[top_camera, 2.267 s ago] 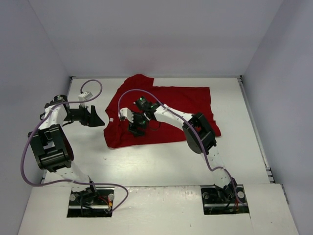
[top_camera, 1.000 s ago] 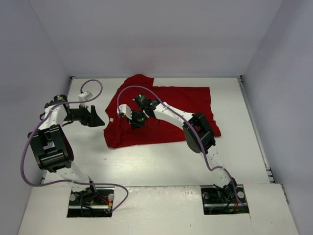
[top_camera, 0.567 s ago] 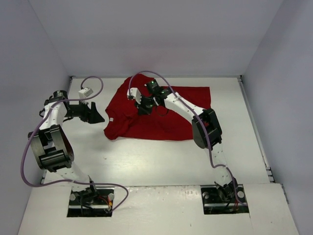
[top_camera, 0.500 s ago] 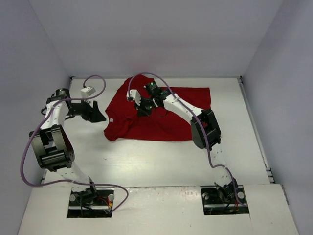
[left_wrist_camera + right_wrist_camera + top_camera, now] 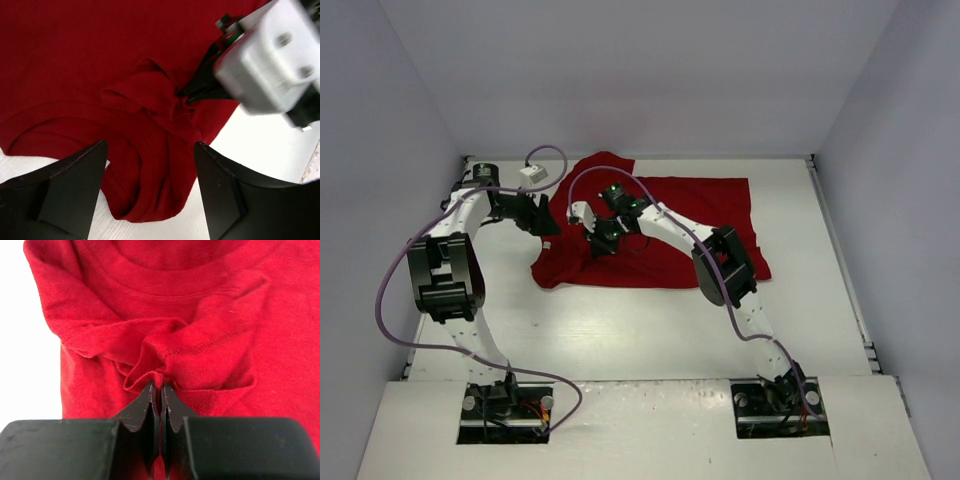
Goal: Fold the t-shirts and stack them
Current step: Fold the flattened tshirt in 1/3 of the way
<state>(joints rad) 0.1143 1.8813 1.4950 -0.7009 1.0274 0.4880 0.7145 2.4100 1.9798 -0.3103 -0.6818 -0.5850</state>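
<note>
The dark red t-shirt (image 5: 670, 225) lies rumpled on the white table, and its left part is bunched into folds (image 5: 150, 150). My right gripper (image 5: 597, 238) is shut on a raised pinch of the cloth (image 5: 161, 382) just below the neckline (image 5: 165, 287). In the left wrist view the right gripper (image 5: 192, 95) is seen holding that pinch. My left gripper (image 5: 544, 222) hovers at the shirt's left edge. It stands open (image 5: 150, 185), its fingers (image 5: 75, 190) straddling the bunched hem without touching it.
The bare white table (image 5: 620, 330) stretches in front of the shirt to the arm bases. Grey walls close in the left, back and right sides. A purple cable (image 5: 382, 300) loops off the left arm, and another (image 5: 582, 178) arcs over the shirt.
My left arm has swung right, from just left of the shirt to its left edge. My right gripper shut on the cloth, went toward the far side and came back, bunching the shirt's left part.
</note>
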